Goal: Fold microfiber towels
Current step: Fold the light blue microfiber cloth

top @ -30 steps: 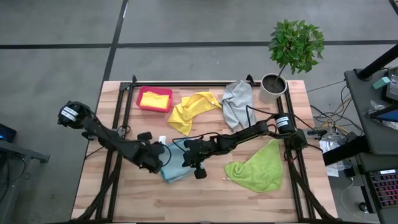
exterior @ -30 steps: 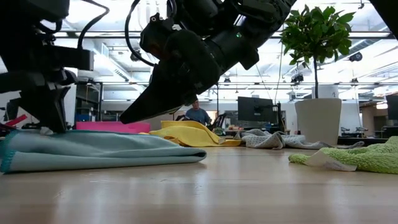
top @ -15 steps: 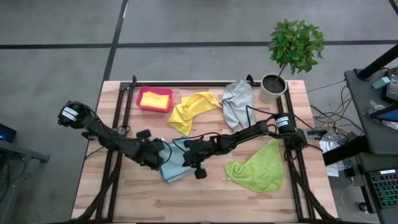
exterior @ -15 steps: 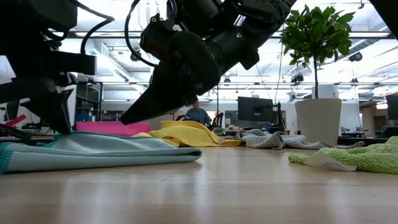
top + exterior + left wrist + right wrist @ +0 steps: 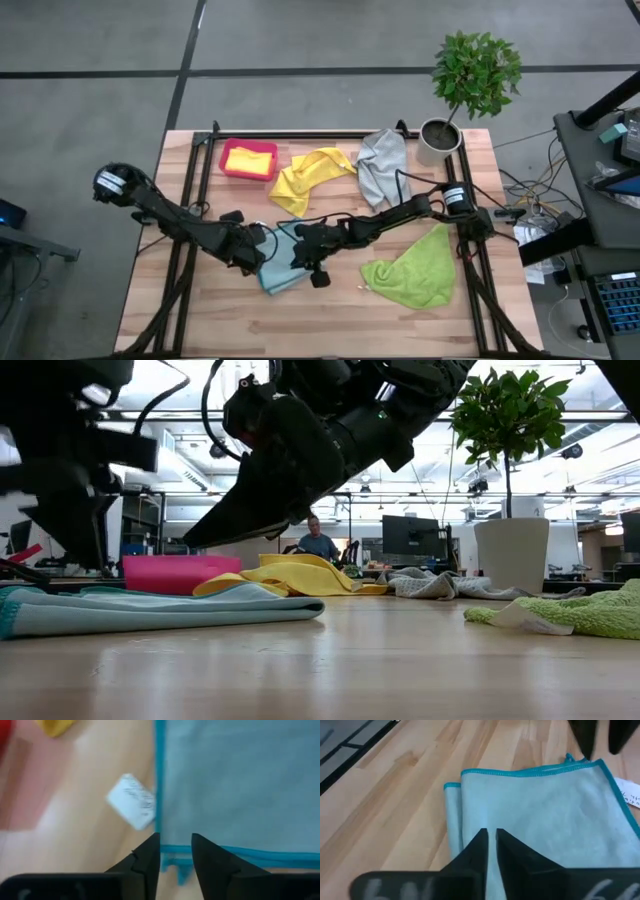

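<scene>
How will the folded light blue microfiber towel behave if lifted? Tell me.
Probably floppy: the folded light blue microfiber towel lies limp and flat. Likely light, since its layers look thin. A push may bunch it rather than slide it whole.

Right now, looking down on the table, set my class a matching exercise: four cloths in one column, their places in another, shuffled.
Cloths:
1. light blue towel
2. lime green towel
3. grey towel
4. folded yellow towel

Places:
A. beside the potted plant
B. inside the pink-red bin
C. between the two arms' fingers
D. near the right arm's base

Pairs: 1-C, 2-D, 3-A, 4-B
</scene>
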### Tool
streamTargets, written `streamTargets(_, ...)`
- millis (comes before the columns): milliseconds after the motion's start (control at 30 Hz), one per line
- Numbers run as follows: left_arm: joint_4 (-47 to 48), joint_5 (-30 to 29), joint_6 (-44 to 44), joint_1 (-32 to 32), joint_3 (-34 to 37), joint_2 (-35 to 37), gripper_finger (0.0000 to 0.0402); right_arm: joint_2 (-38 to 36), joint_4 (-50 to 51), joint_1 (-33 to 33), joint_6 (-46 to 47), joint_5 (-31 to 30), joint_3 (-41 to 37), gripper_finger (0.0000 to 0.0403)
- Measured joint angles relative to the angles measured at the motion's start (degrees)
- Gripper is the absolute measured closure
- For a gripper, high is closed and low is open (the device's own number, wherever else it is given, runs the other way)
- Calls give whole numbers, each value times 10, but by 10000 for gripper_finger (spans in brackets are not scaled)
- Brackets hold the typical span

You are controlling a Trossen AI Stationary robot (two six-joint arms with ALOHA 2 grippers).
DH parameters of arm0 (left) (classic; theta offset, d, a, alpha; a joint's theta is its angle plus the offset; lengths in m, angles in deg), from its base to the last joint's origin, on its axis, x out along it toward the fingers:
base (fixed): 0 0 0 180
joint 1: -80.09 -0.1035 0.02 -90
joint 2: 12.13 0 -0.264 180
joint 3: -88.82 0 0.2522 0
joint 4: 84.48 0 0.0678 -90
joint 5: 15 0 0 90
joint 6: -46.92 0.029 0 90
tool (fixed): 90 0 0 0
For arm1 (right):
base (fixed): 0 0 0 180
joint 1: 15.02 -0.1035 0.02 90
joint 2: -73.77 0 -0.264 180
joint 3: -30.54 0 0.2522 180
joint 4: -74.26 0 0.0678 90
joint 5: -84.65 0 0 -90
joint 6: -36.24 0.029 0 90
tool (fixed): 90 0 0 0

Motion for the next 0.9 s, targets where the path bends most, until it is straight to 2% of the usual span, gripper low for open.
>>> streamTargets(133, -25, 60, -11, 17, -38, 0, 294, 0, -6, -8, 26, 0, 3, 329)
streamTargets(233, -51, 64, -47, 62, -57, 0, 304, 0, -19, -21, 27, 0, 3, 301)
streamTargets(367, -99, 55, -156, 153, -66, 0, 324, 3, -45, -40, 27, -18, 3, 275)
streamTargets(500, -186, -26, -268, 243, -54, -18, 349, 11, -74, -53, 28, -55, 3, 269)
streamTargets(600, -214, -104, -296, 285, -53, -58, 368, 23, -111, -57, 34, -76, 3, 274)
streamTargets(900, -234, -162, -315, 281, -63, -172, 401, 71, -111, -60, 51, -76, 64, 294)
